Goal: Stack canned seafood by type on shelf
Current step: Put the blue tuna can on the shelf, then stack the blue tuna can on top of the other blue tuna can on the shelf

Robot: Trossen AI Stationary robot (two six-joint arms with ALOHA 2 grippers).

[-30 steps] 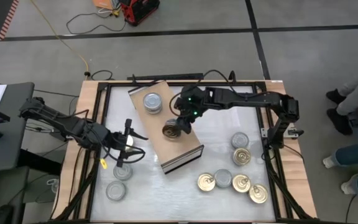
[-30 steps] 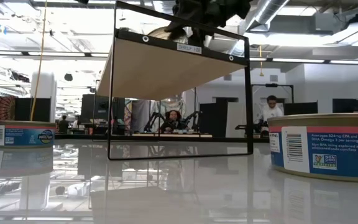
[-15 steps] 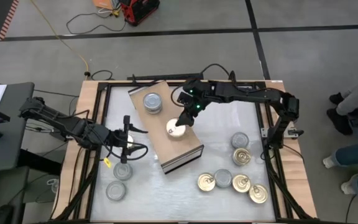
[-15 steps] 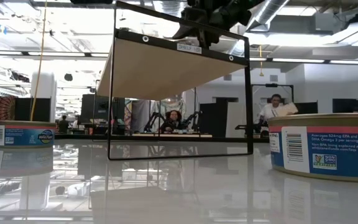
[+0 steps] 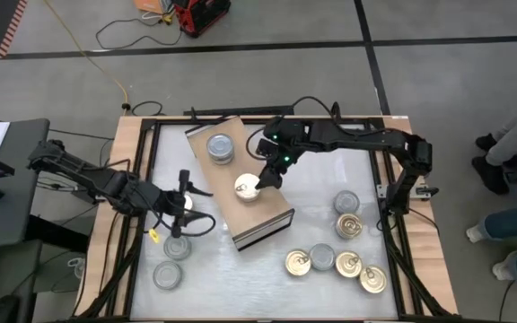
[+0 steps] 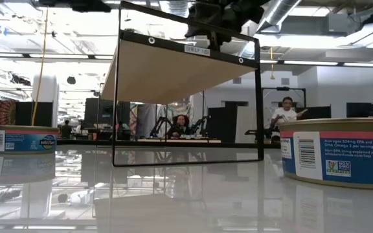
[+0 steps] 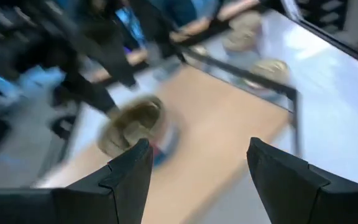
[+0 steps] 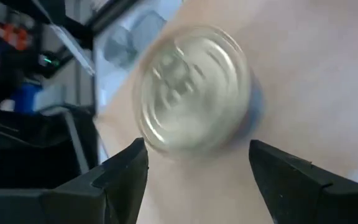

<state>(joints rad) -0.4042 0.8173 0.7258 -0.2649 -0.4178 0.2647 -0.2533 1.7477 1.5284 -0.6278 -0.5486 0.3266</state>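
The shelf (image 5: 240, 202) is a light-wood board lying aslant mid-table; its dark-framed open end (image 6: 186, 97) faces the low view. Two tins stand on it: a silver-topped one (image 5: 220, 147) toward its far end and a pale-topped one (image 5: 248, 188) (image 8: 191, 87) in the middle. My right gripper (image 5: 264, 178) (image 8: 197, 168) is open just to the far right of that middle tin, its fingers clear of it. My left gripper (image 5: 187, 202) (image 7: 197, 158) is open above the table's left part, holding nothing.
Two silver tins (image 5: 176, 248) (image 5: 167, 274) stand near my left gripper at the near left. Several more tins, gold-topped (image 5: 348, 226) and silver-topped (image 5: 346, 203), are grouped at the near right. The low view shows tins at its left (image 6: 24, 139) and right (image 6: 342, 152) edges.
My right gripper has let go of the middle tin and drawn back a little toward the far right. The tin, which the gripper covered a second ago, now stands uncovered on the shelf.
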